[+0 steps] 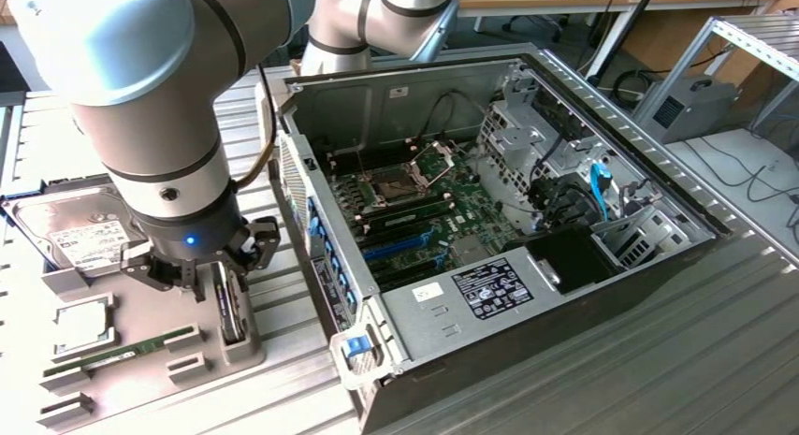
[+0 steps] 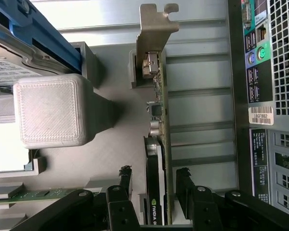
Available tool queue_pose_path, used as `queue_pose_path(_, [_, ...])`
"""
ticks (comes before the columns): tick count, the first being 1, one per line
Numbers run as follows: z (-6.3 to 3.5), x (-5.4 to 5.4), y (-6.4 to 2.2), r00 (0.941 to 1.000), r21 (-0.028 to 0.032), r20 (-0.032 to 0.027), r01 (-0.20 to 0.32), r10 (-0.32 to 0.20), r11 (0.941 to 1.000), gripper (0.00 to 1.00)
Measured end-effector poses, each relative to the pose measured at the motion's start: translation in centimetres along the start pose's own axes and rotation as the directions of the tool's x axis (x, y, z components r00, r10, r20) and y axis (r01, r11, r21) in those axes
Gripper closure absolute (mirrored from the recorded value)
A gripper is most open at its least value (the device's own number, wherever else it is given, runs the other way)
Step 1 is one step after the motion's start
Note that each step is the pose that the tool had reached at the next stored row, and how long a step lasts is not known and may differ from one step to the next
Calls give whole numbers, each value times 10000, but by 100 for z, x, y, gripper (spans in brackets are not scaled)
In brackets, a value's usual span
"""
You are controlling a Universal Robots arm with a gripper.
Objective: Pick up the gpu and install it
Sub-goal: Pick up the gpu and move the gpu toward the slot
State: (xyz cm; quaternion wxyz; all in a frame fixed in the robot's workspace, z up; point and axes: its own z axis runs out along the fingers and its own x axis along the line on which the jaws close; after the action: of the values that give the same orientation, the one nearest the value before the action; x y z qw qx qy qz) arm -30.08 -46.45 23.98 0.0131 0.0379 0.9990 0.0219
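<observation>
Spread wide, the gripper [image 1: 220,282] hangs at the end of the arm [image 1: 156,98] over the grey parts tray [image 1: 156,309] on the exterior view's left. Its fingers stand apart on either side of the gpu [image 1: 230,309], which stands on edge in a slot of the tray, just beside the open computer case [image 1: 500,313]. Also on the tray are a hard drive [image 1: 75,234], a processor chip [image 1: 78,326] and a memory stick [image 1: 123,352]. The case lies on its side with the motherboard [image 1: 418,215] exposed.

In the wrist view the gripper [image 2: 154,171] straddles the gpu [image 2: 160,144]. One black fingertip [image 2: 125,174] is on the cooler side and the other on the bare board side, with a thin gap showing at each, so the card is not clamped. The card sits upright in its holder, with its silver end bracket [image 2: 152,24] at the end far from the fingers. A grey block [image 2: 50,110] of the tray stands well apart on one side. The rear port panel [image 2: 260,53] of the case lies on the other side.
</observation>
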Motion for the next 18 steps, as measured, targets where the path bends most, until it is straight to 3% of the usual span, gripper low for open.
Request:
queue_pose_path(7, [0, 0, 0, 10000, 0, 0, 0, 0, 10000, 50])
queue_pose_path(8, [0, 0, 0, 10000, 0, 0, 0, 0, 10000, 51])
queue_pose_path(9, [0, 0, 0, 10000, 0, 0, 0, 0, 10000, 59])
queue_pose_path(18, [0, 0, 0, 10000, 0, 0, 0, 0, 10000, 59])
